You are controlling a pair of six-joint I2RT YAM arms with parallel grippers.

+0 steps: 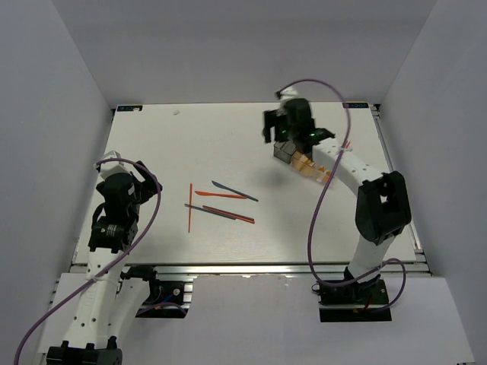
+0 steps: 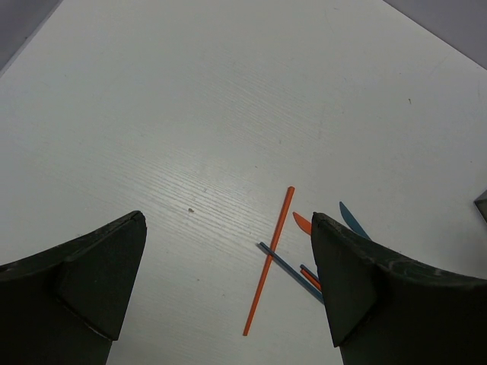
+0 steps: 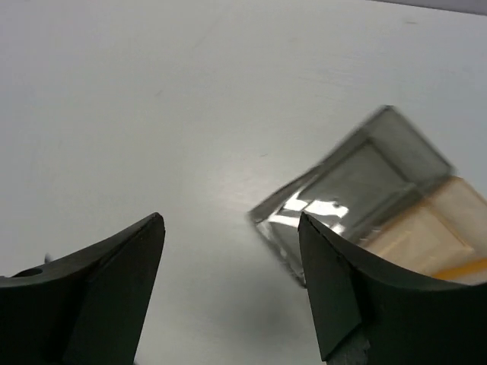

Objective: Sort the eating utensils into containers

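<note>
Both spread wide, empty: left fingers [image 2: 84, 281] short of loose utensils [image 2: 270, 255], right fingers [image 3: 103, 293] by the smoky bin [image 3: 365, 179].

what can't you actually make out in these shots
Top view: the right arm covers part of the containers; only part of a clear bin shows.
Top view: the utensils are too small to tell forks from knives.
Right wrist view: the grey bin is blurred; the amber bin is cut by the edge.
Left wrist view: a finger of the left gripper hides some utensil ends.
</note>
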